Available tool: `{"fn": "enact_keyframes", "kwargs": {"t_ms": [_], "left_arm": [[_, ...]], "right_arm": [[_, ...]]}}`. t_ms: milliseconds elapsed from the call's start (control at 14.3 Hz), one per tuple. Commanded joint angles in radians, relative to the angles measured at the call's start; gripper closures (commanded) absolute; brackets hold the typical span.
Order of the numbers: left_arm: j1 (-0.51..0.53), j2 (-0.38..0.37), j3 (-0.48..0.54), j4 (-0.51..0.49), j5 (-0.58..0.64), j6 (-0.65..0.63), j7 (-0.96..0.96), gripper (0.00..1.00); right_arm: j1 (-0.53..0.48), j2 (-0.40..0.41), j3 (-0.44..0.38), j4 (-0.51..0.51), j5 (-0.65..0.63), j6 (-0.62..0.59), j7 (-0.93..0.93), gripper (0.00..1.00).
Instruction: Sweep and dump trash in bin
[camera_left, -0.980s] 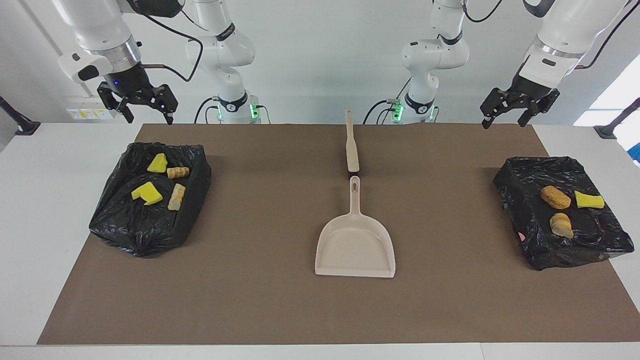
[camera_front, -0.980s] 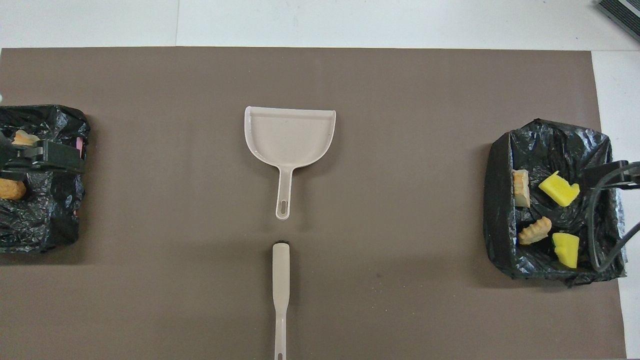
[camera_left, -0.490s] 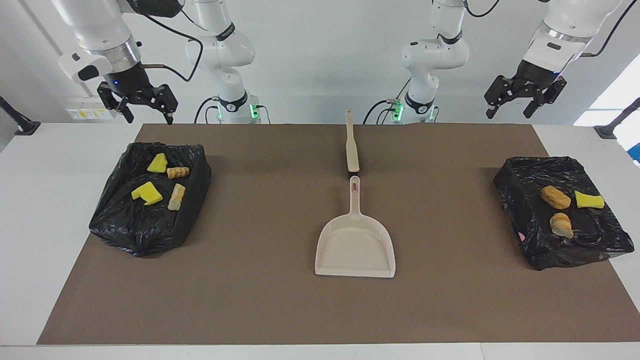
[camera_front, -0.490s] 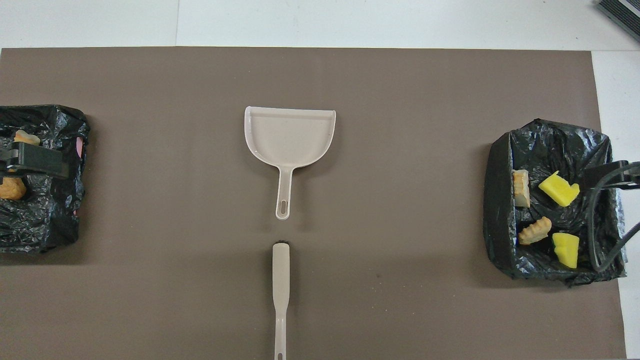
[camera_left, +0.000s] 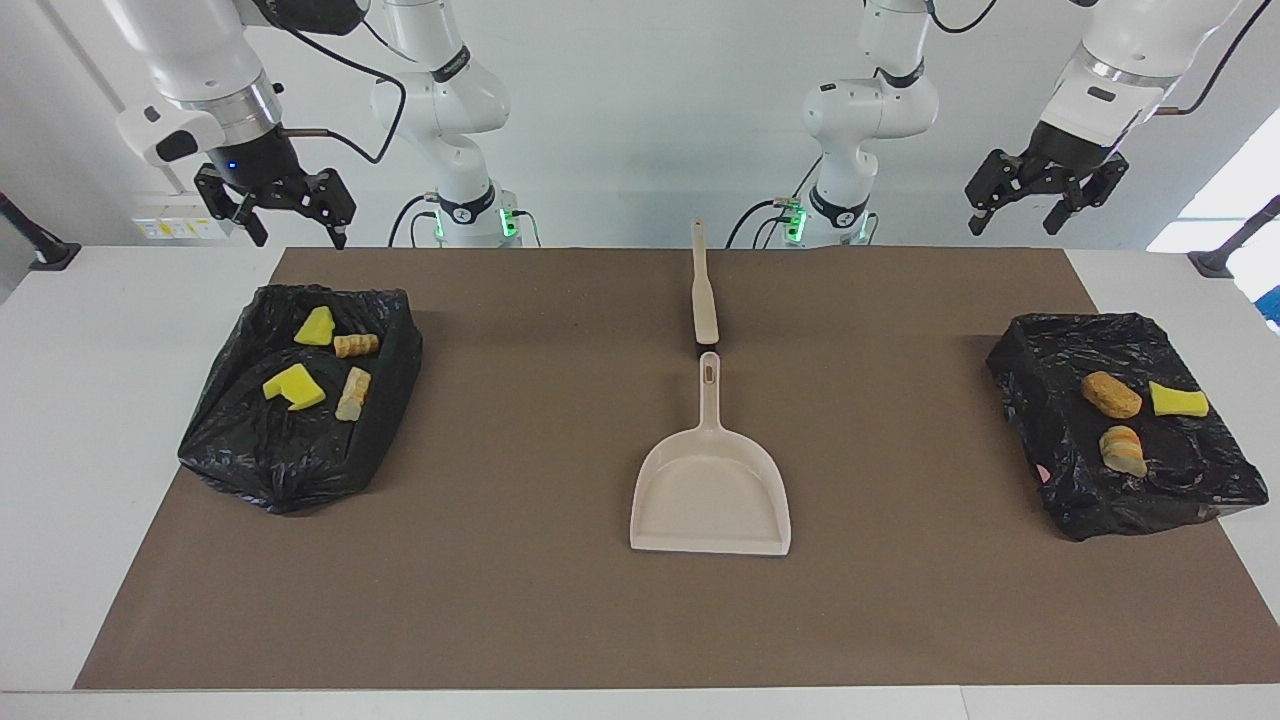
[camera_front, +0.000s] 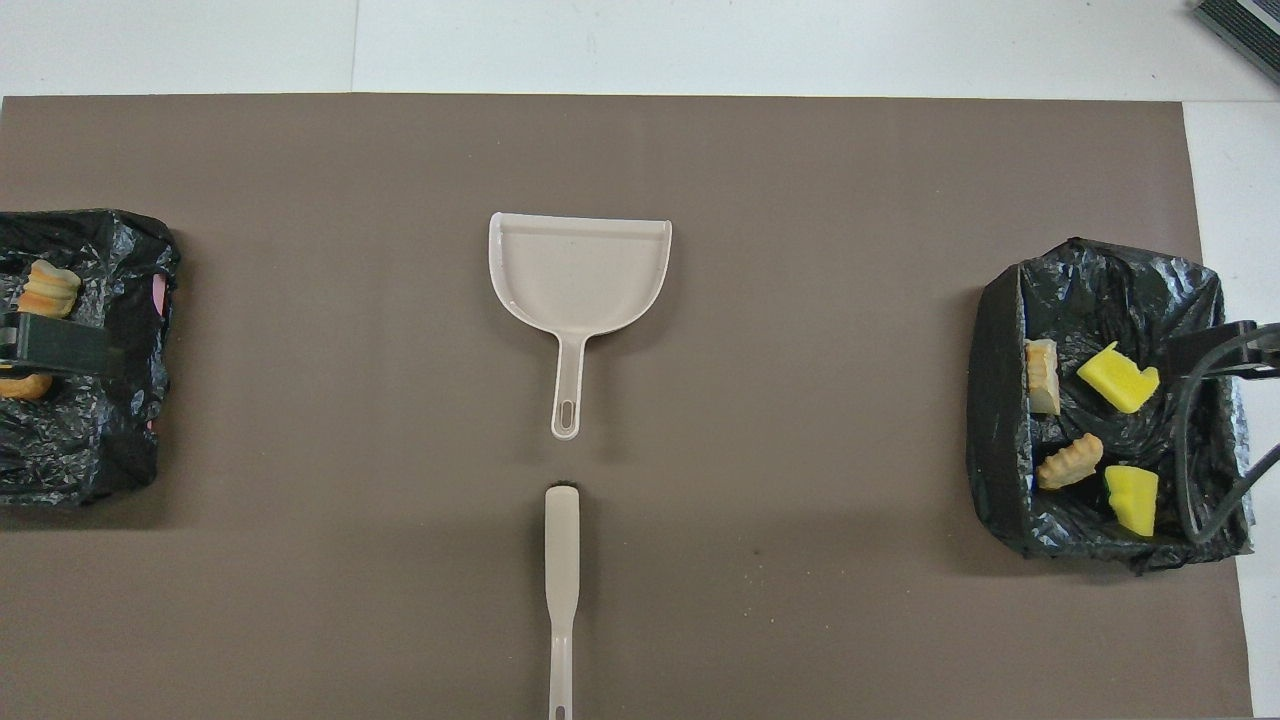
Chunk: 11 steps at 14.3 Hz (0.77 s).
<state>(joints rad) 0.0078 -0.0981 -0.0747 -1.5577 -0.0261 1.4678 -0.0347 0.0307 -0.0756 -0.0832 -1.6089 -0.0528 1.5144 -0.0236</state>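
Note:
The trash lies in two black-bagged bins. The bin (camera_left: 270, 470) at the right arm's end holds two yellow sponge chunks (camera_left: 294, 387) and two tan lumps (camera_left: 353, 392). The bin (camera_left: 1040, 350) at the left arm's end holds an orange-brown lump (camera_left: 1110, 394), a yellow chunk (camera_left: 1177, 399) and another lump (camera_left: 1122, 450). My right gripper (camera_left: 298, 232) hangs open and empty high over the table edge beside its bin. My left gripper (camera_left: 1012, 222) hangs open and empty high above the table's edge, by its bin.
A beige dustpan (camera_left: 712, 490) lies mid-mat, its handle pointing toward the robots. The beige brush (camera_left: 703, 290) lies in line with it, nearer to the robots. The brown mat (camera_left: 520, 600) covers most of the white table.
The left gripper has risen and drawn back from over its bin, uncovering a lump in the overhead view. The right arm has not moved.

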Motion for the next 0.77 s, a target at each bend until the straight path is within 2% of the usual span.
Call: {"fn": "enact_keyframes", "kwargs": {"t_ms": [0, 700], "left_arm": [[0.009, -0.037, 0.000, -0.039, -0.005, -0.004, 0.019, 0.00], [0.018, -0.037, 0.001, -0.039, -0.005, 0.002, 0.010, 0.00]], "right_arm": [[-0.014, -0.015, 0.013, -0.011, 0.008, -0.008, 0.021, 0.00], [-0.014, -0.015, 0.013, -0.011, 0.008, -0.008, 0.021, 0.00]]}}
